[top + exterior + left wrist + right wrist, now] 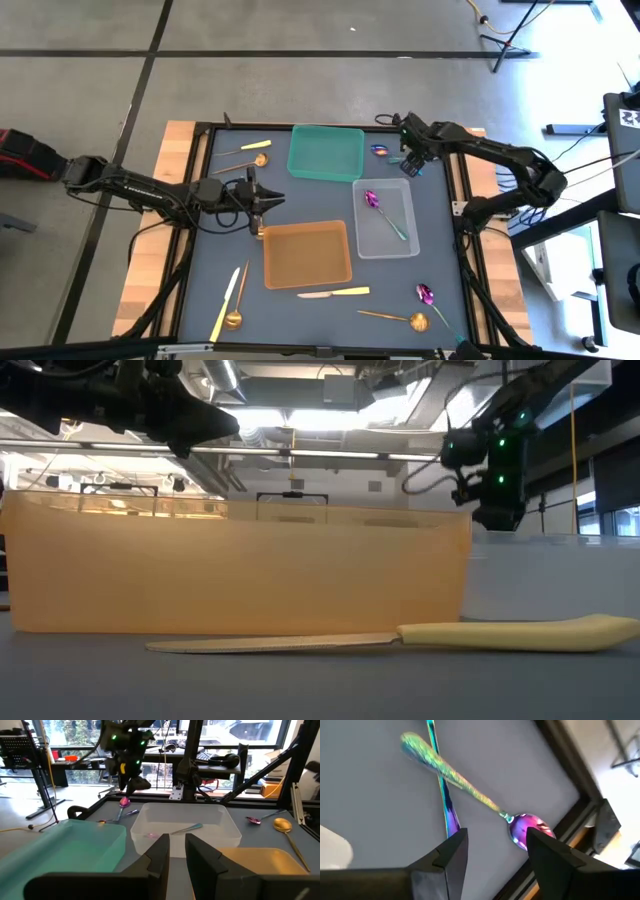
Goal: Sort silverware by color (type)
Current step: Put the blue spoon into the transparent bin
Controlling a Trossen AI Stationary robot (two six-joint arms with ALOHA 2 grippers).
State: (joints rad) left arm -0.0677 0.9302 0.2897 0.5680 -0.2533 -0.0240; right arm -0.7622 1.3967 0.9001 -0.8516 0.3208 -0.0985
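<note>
Two crossed iridescent purple teal-handled spoons (470, 790) on table far edge, directly under spread right pincer (492, 852); nearer handle runs roughly 10-to-4 o'clock. Left pincer (177, 852) farther, slightly parted.

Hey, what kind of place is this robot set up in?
Probably a robotics lab or workshop. The dark table sits in a metal frame on a concrete floor, a window wall stands behind it, and exposed ceiling ducts run overhead.

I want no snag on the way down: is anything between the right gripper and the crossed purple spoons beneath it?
Nothing visible. The right gripper is open above the crossed purple spoons, with bare mat around them.
</note>
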